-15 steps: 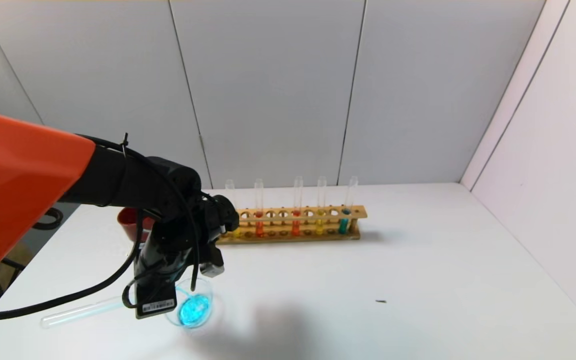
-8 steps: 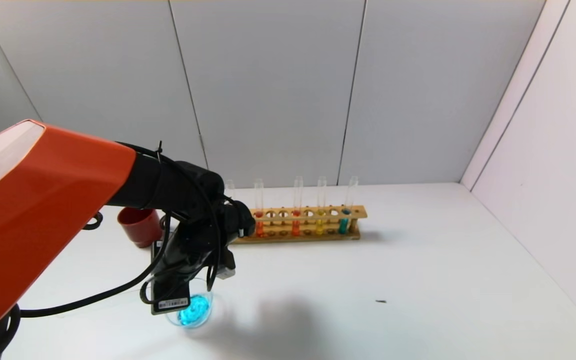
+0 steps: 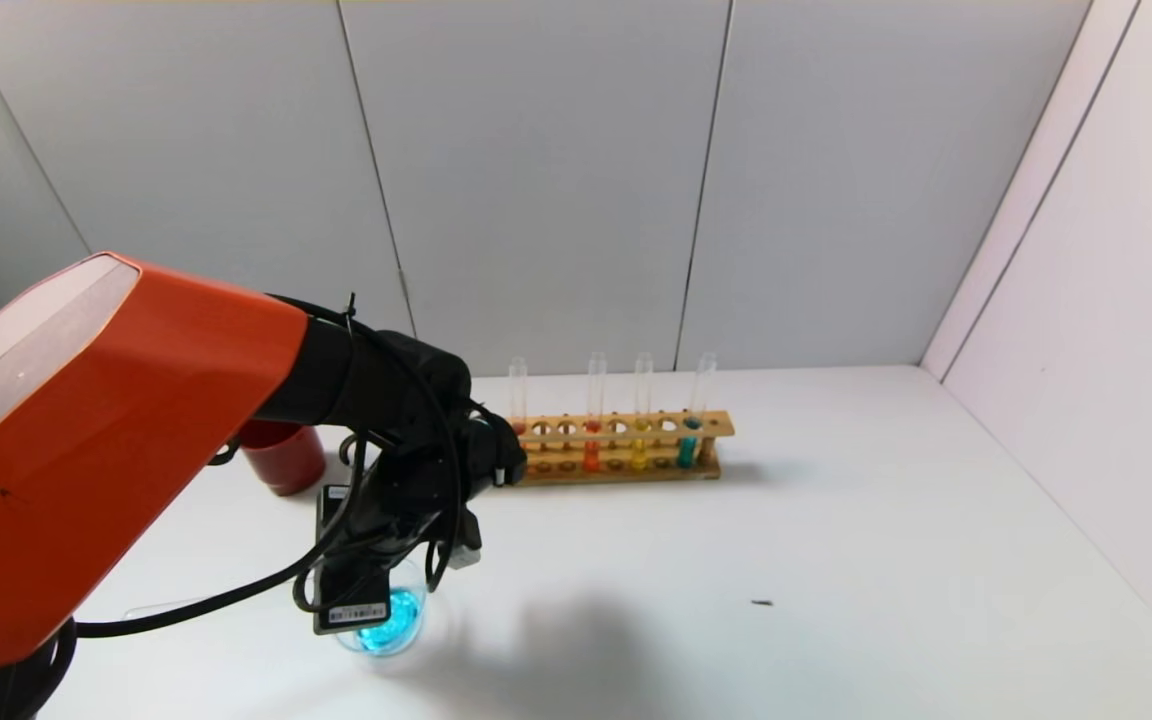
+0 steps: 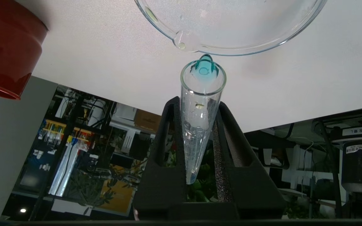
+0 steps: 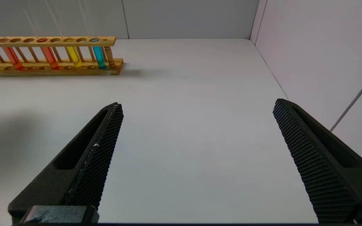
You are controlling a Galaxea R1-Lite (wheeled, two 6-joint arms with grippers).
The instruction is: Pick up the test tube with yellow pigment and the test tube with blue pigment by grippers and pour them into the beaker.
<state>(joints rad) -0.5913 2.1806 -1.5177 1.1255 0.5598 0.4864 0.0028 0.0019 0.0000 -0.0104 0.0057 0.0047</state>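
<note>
Head view: the left gripper (image 3: 391, 560) hides most of the beaker (image 3: 398, 622), at 7 o'clock from the rack (image 3: 626, 445); cyan liquid shows inside. Left wrist view: its fingers (image 4: 231, 147) clamp the test tube with blue pigment (image 4: 200, 119), nearly drained, mouth beside the beaker's lip. Right wrist view: the right gripper (image 5: 196, 125) hangs spread wide; the test tube with yellow pigment (image 5: 73, 56) stands racked at 10 o'clock.

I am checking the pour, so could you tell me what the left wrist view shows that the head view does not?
Only the left wrist view shows the left gripper shut on the nearly drained test tube with blue pigment, its mouth at the beaker lip. Of the two, only the head view shows the blue liquid in the beaker and the wooden rack. Both show the red cup.
</note>
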